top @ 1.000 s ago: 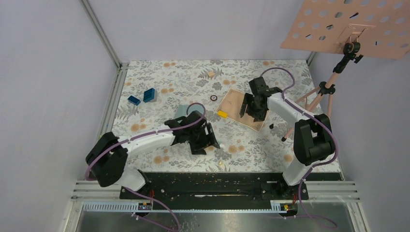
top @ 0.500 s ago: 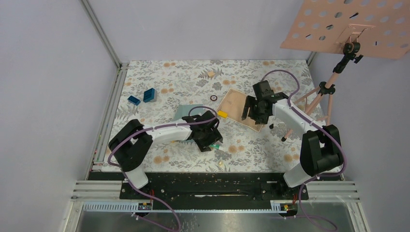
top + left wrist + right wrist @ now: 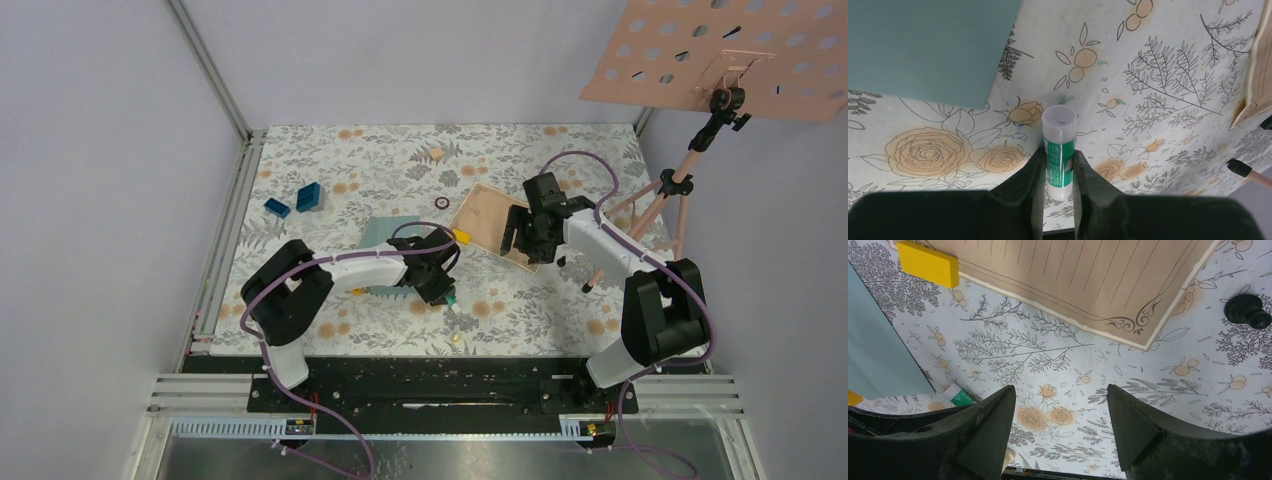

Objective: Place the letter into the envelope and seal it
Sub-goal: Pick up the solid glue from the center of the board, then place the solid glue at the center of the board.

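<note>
The left gripper [image 3: 1058,167] was closed narrow on a green-and-white glue stick [image 3: 1060,137], both jaws touching its barrel. The right gripper [image 3: 1060,415] stood wide and held nothing, above the table [image 3: 380,160] near the letter [image 3: 1083,275]. The envelope [image 3: 923,45] lay flat just beside the stick. A floral cloth covered the table; plain walls [image 3: 420,60] enclosed it. The stick's label was unreadable; the letter showed ruled lines and an ornamental border.

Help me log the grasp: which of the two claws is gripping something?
The left claw: it pinches a green-and-white glue stick, whereas the right claw hangs open, holding nothing, near the letter.
</note>
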Robot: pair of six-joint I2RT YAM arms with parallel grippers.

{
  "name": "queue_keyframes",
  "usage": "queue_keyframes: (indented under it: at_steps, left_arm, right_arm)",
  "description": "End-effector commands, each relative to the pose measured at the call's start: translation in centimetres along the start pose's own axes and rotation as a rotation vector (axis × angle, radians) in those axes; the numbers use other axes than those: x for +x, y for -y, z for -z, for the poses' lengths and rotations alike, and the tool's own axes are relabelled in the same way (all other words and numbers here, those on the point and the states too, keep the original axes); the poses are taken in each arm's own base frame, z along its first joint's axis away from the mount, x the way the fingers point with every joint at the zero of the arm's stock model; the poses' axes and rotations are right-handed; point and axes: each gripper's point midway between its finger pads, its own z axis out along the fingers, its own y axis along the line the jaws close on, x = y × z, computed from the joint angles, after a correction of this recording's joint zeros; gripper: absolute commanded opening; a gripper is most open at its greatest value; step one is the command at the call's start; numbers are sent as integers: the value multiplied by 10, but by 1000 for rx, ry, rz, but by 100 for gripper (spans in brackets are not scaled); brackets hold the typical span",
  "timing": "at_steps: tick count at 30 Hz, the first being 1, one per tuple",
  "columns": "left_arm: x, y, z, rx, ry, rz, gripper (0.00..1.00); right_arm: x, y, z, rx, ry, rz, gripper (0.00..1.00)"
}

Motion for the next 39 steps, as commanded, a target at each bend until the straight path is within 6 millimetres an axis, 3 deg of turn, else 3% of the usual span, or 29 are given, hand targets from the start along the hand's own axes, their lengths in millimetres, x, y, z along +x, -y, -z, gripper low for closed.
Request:
queue_keyframes:
  at_steps: [1,5,10,18,21,26,32,39]
  left_arm:
    - [-9,-14,2,-72,47,23,10]
    - [-23,0,25,-32,105,-70,1]
    - [-44,25,59,54,176,-348,0]
    - [-70,9,74,22,174,-769,0]
    - [-101,1,87,-21,208,-834,0]
    - [-172,-20,108,-114,302,-843,0]
    - [-252,-53,104,-361,408,-807,0]
    - [-318,-62,90,-451,458,-747,0]
  right_arm:
    - [-5,-8,11,-38,40,14,75]
    - [-6,-9,12,-43,46,7,75]
    - [-7,-10,14,-50,55,1,75]
    - [-6,-10,14,-54,58,-7,75]
    - [-4,-10,14,-62,58,-14,75]
    - [-3,-9,16,-64,64,-12,75]
    - [-5,-12,20,-80,73,-12,75]
    - [-6,-17,29,-109,87,-20,75]
